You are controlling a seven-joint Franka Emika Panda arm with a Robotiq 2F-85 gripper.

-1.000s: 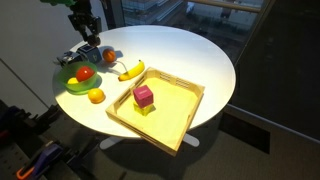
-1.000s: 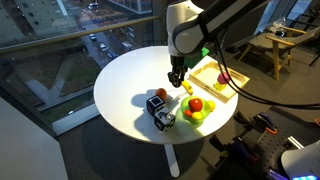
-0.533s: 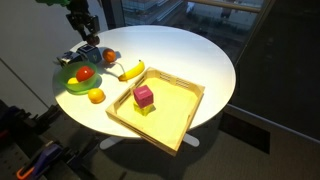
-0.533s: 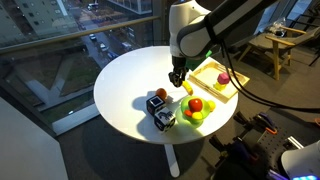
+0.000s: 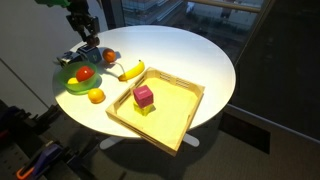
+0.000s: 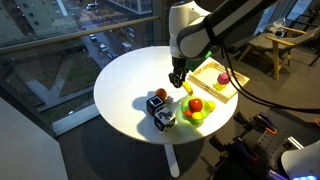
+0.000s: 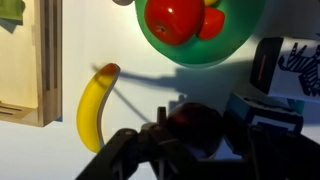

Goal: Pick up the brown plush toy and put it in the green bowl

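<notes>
Gripper (image 6: 177,84) hangs above the tabletop (image 5: 190,55), near the edge. In the wrist view the jaws are clamped on the brown plush toy (image 7: 195,122). The toy is off the surface, just beside the green bowl (image 5: 72,88) at the edge. Banana (image 7: 93,105) lies close by.

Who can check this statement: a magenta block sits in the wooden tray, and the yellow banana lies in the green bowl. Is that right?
Not quite. The banana lies on the white table, between the green bowl and the wooden tray, not in the bowl; an exterior view shows this plainly. The magenta block does sit in the tray.
</notes>
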